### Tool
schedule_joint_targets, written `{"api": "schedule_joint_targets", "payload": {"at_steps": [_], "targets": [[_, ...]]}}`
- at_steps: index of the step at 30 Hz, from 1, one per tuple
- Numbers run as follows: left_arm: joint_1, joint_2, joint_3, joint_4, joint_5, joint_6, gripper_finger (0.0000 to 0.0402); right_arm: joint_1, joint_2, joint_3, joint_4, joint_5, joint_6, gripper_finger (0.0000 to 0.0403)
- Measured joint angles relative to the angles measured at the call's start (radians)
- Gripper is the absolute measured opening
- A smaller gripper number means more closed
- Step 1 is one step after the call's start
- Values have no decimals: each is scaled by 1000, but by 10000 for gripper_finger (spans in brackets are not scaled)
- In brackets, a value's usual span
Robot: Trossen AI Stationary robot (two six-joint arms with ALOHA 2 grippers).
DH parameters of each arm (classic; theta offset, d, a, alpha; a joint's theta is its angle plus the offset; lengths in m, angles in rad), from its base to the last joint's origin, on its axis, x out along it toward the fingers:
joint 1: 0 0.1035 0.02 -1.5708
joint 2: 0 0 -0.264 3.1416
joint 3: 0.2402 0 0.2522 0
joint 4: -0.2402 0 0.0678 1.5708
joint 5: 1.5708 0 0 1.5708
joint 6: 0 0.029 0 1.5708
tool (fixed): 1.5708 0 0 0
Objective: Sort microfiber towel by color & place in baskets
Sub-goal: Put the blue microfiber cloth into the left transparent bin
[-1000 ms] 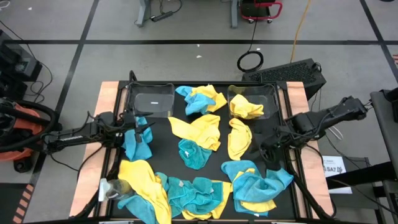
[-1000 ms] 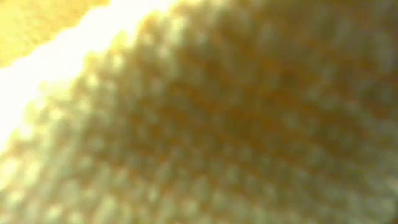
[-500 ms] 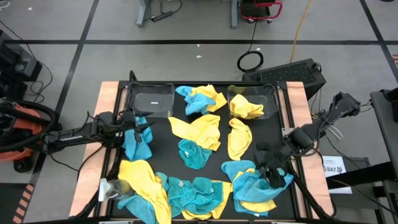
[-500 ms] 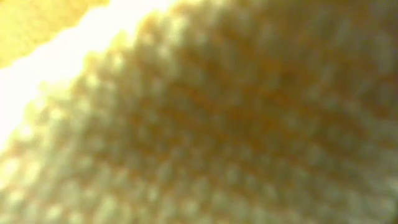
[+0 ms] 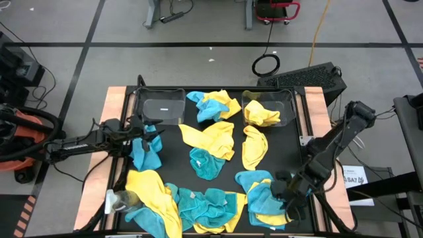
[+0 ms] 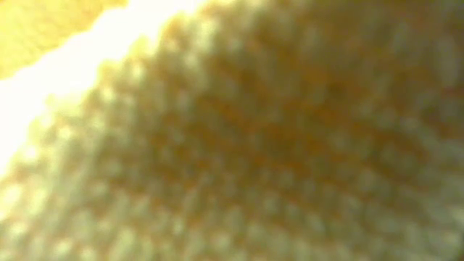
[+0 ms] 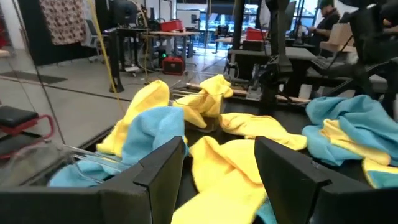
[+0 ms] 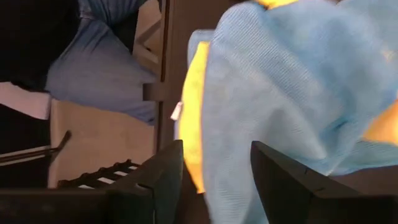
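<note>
Two baskets stand at the table's [image 5: 116, 99] far edge: left basket [image 5: 162, 106] empty, right basket [image 5: 269, 106] holding one yellow towel [image 5: 261, 117]. Left of the centre yellow towel [image 5: 210, 139], the left gripper [image 5: 147, 132] hangs spread and unladen over a teal towel [image 5: 145, 152]. Right and nearer, the right gripper [image 5: 291, 201], fingers parted and gripping nothing, hovers at a teal-and-yellow heap [image 5: 268, 198]; next, probably descending and pinching one cloth. Legible writing: "SA…" on a white sign right of the table.

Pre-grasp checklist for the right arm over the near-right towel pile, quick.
1. Right gripper over the teal towel: ok.
2. Right fingers open, nothing between them: ok.
3. Yellow towel under the teal one, risk of a double pick: not ok.
4. Left basket free for teal: ok.
5. Left gripper open, clear of the right arm: ok.
6. Low view usable: not ok, cloth covers it.
</note>
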Motion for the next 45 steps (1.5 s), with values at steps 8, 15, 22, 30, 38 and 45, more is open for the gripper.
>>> {"api": "schedule_joint_targets", "payload": {"at_steps": [8, 15, 22, 30, 38, 45], "targets": [[-25, 110, 0, 114, 175, -57, 207, 69, 70, 0, -1, 29, 122, 180], [-111, 329, 0, 352, 191, -59, 207, 72, 145, 0, -30, 30, 138, 180], [-186, 586, 7, 652, 190, -31, 207, 72, 209, -1, -94, 32, 155, 172], [-252, 846, 127, 709, 188, 23, 207, 72, 228, -1, -110, 55, 152, 83], [-290, 1032, 260, 709, 188, 81, 207, 72, 228, -1, -104, 66, 109, 4], [-297, 1100, 294, 704, 189, 125, 207, 76, 228, 113, -255, 143, 83, 1]]}}
